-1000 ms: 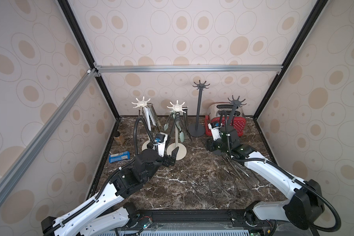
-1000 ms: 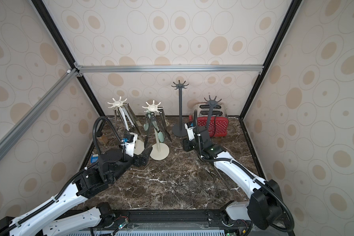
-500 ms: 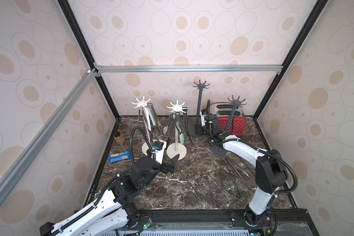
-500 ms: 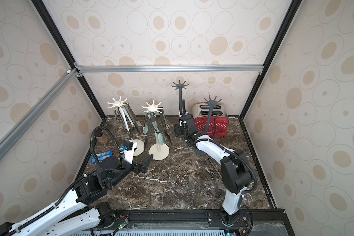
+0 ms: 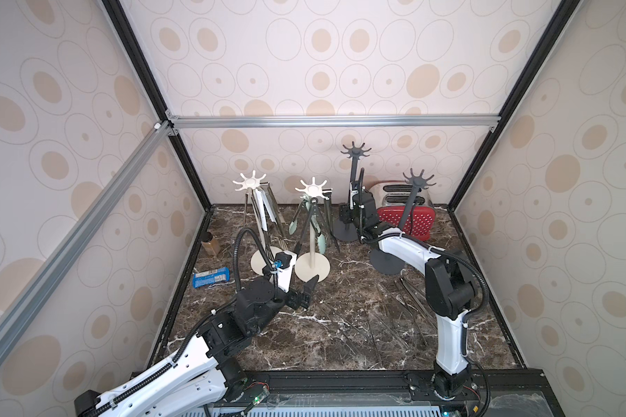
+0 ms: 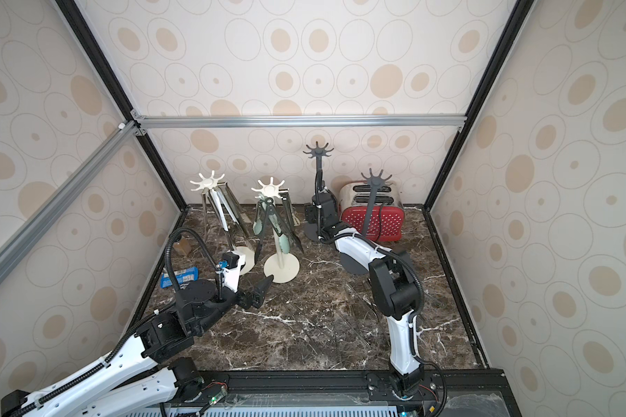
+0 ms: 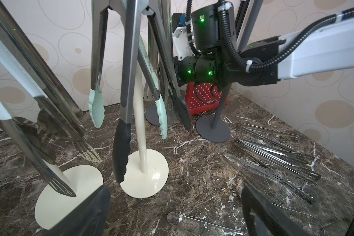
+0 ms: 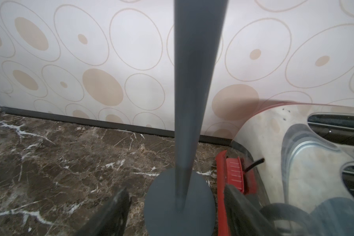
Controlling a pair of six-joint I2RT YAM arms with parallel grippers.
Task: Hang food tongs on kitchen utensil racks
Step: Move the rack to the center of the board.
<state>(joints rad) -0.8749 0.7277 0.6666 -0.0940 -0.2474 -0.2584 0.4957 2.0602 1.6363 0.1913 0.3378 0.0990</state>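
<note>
On the dark brown marble tabletop (image 5: 340,325) stood two star-crowned cream-white pole racks (image 5: 311,187) hung with steel, black-tipped and pale-green-tipped tongs (image 7: 127,61), and two dark grey racks (image 5: 355,169). More shiny steel tongs (image 7: 274,159) lay loose near the right arm. The right gripper (image 8: 175,191) stood with jaws parted astride the rear grey pole; the left gripper (image 7: 175,189) gaped wide, empty, near a cream base.

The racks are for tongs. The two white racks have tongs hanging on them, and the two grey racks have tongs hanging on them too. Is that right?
Not quite. The white racks do have tongs hanging on them, but the grey racks have none. Both top views show their hooks bare.
</note>
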